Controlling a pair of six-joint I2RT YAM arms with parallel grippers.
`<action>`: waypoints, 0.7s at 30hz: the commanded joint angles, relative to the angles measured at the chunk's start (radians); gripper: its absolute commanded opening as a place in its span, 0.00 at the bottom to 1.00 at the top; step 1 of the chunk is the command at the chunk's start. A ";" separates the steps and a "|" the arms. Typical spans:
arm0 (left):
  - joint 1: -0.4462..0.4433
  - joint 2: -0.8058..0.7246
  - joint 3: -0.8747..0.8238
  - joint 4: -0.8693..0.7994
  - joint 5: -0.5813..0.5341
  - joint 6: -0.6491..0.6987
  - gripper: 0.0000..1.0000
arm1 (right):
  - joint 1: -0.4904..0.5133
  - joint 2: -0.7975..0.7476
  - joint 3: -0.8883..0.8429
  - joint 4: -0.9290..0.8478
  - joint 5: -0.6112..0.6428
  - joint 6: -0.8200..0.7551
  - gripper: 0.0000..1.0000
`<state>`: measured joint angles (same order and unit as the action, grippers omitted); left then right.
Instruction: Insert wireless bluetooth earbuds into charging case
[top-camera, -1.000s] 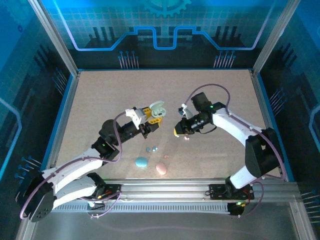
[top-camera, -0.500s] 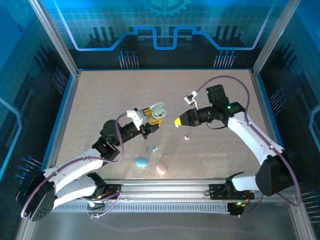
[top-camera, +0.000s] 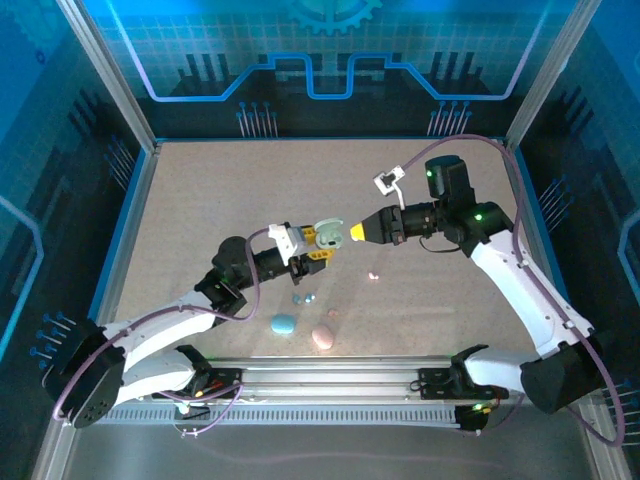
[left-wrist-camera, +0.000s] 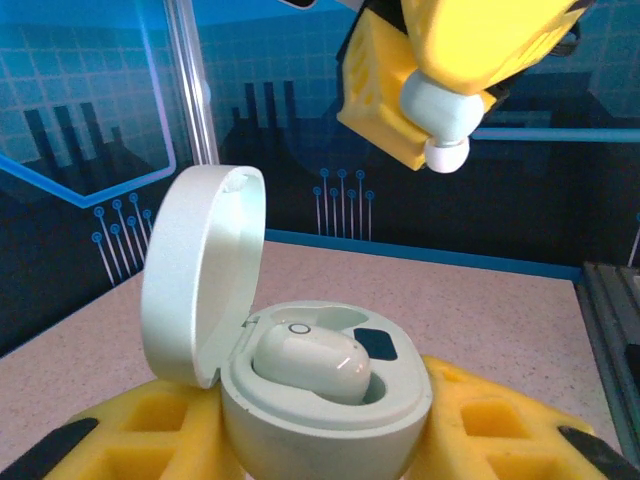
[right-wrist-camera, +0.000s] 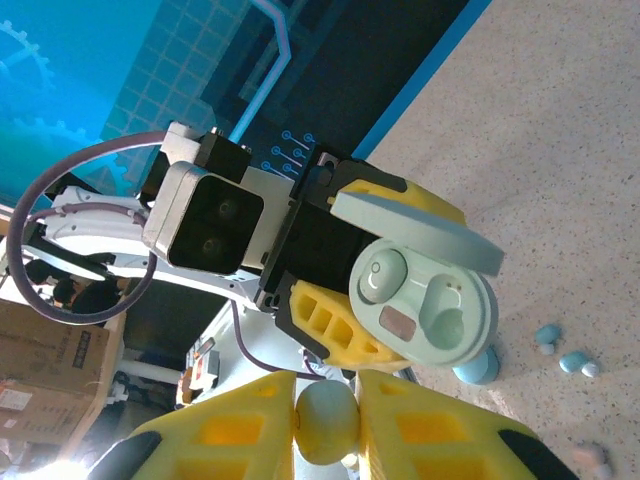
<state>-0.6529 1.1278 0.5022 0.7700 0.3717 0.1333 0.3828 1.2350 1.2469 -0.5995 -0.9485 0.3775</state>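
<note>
My left gripper (top-camera: 318, 240) is shut on a pale teal-grey charging case (left-wrist-camera: 325, 405) and holds it above the table with its lid (left-wrist-camera: 200, 270) swung open. One matching earbud (left-wrist-camera: 305, 360) sits in a socket; the other socket (right-wrist-camera: 447, 315) is empty. My right gripper (top-camera: 353, 232) is shut on a second pale teal-grey earbud (right-wrist-camera: 326, 420), its white tip (left-wrist-camera: 446, 153) hanging just above and beyond the case. In the right wrist view the case (right-wrist-camera: 425, 300) faces my fingers a short gap away.
On the table below lie two blue earbuds (top-camera: 303, 298), pink earbuds (top-camera: 372, 275) (top-camera: 332, 314), a closed blue case (top-camera: 283, 323) and a closed pink case (top-camera: 322, 337). Blue walls and metal posts ring the table.
My right arm has risen from low over the table, bringing its earbud up to the case. The left gripper has carried the case slightly right.
</note>
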 joint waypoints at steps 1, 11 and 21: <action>-0.010 0.010 0.036 0.060 0.060 -0.002 0.35 | 0.027 0.023 0.032 -0.027 0.031 -0.002 0.23; -0.013 0.014 0.057 0.049 0.085 -0.024 0.36 | 0.062 0.077 0.049 -0.019 0.079 0.003 0.23; -0.014 0.011 0.070 0.034 0.096 -0.029 0.36 | 0.070 0.082 0.042 0.025 0.087 0.035 0.22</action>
<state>-0.6575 1.1419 0.5327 0.7818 0.4358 0.1181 0.4385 1.3117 1.2655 -0.5983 -0.8703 0.3973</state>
